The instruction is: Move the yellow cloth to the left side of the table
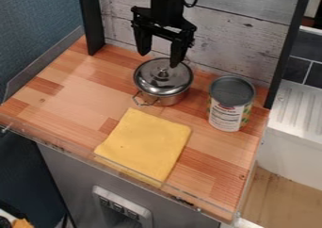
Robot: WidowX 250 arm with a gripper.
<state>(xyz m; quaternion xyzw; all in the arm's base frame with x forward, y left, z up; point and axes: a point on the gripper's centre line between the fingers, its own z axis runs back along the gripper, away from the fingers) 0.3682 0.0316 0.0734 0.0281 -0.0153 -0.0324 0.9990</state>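
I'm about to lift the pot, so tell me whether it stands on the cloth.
No, the pot stands on the wooden surface, behind the yellow cloth.

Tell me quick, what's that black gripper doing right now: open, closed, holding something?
Gripper: open, its two fingers apart, holding nothing, near the lidded metal pot.

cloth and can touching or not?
Apart. The camera view shows a strip of bare wooden tabletop between the right corner of the yellow cloth and the base of the can.
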